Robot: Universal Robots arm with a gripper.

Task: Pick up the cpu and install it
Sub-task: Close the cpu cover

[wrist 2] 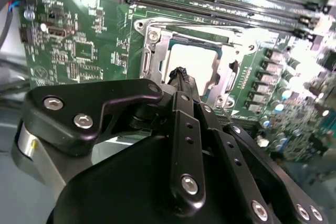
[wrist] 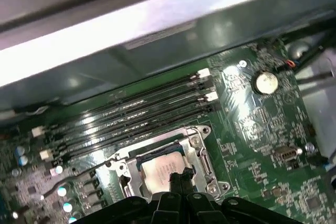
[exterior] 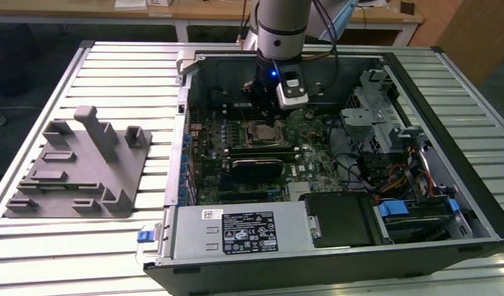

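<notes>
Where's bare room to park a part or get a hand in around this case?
Free: the slatted table on the far side of the grey fixture, and the narrow strip between the fixture and the computer case. Crowded: inside the case, the motherboard, cables and drive bays fill the floor, and the gripper hangs over the cpu in its socket.

Slatted metal table [exterior: 111, 68] spreads beneath the gripper [exterior: 266, 121]; pale wooden desks [exterior: 204, 8] stand beyond it over dark floor [exterior: 25, 46].

Silver square cpu [wrist: 155, 170] lying flat inside socket frame [wrist: 198, 149].
</notes>
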